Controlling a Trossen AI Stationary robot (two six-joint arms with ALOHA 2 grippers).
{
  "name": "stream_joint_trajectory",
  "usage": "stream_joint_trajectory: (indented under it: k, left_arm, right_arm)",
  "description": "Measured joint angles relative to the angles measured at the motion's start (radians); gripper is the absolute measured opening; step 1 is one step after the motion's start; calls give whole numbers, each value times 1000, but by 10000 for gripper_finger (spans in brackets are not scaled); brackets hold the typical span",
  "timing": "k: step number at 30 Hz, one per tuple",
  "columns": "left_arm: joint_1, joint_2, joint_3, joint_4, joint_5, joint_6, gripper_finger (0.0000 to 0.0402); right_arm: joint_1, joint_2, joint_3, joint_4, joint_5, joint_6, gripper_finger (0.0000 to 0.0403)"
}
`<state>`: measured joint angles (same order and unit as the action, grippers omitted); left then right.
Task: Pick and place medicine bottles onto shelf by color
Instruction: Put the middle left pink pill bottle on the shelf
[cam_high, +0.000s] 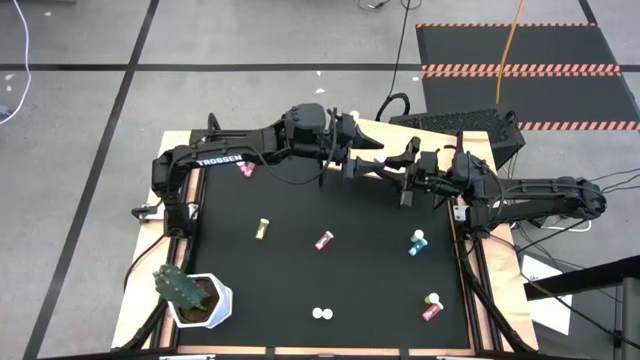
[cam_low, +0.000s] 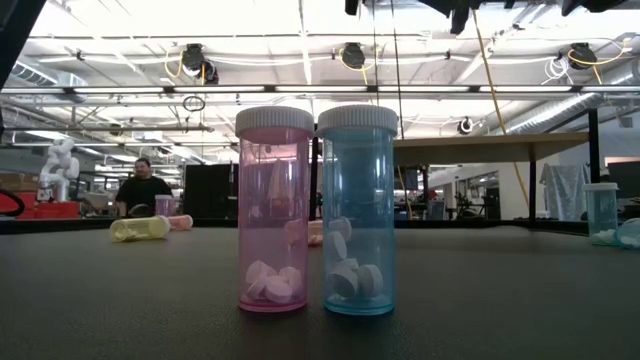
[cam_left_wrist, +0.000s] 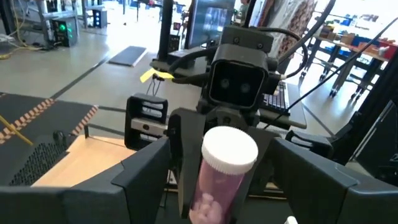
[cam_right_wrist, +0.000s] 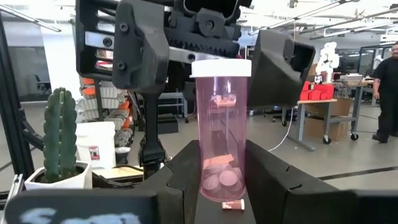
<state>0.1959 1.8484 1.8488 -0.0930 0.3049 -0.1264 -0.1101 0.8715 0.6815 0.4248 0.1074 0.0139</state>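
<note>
While upright | pink bottle (cam_right_wrist: 221, 130) | white cap | right pincer (cam_right_wrist: 219, 177) clamps base

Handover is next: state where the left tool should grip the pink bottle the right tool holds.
Take the pink bottle by its upper body, just under the white cap; the right tool clamps its lower part. Come head-on, opposite the right tool, the left tool open around the upright round wall.

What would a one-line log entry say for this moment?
stage: likely mid-air handover | right gripper: shut on pink bottle | left gripper: open around its cap
</note>
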Motion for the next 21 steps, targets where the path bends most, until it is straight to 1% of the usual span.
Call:
stream_joint_trajectory:
  k: [3,10,14,17,19,21]
  left_arm:
    - [0,0,0,6,0,25,256]
    - [0,0,0,9,2,45,170]
    - [0,0,0,19,5,53,131]
    - [1,0,0,17,5,52,118]
    - [1,0,0,14,5,50,118]
    - [2,0,-1,14,1,50,125]
  right_arm:
    - [0,0,0,1,0,0,100]
    - [-2,0,0,3,1,3,100]
    - [-2,0,1,4,2,4,100]
    - [-2,0,1,3,21,8,100]
    - [-2,0,1,-3,31,19,100]
    - [-1,0,2,-12,65,26,102]
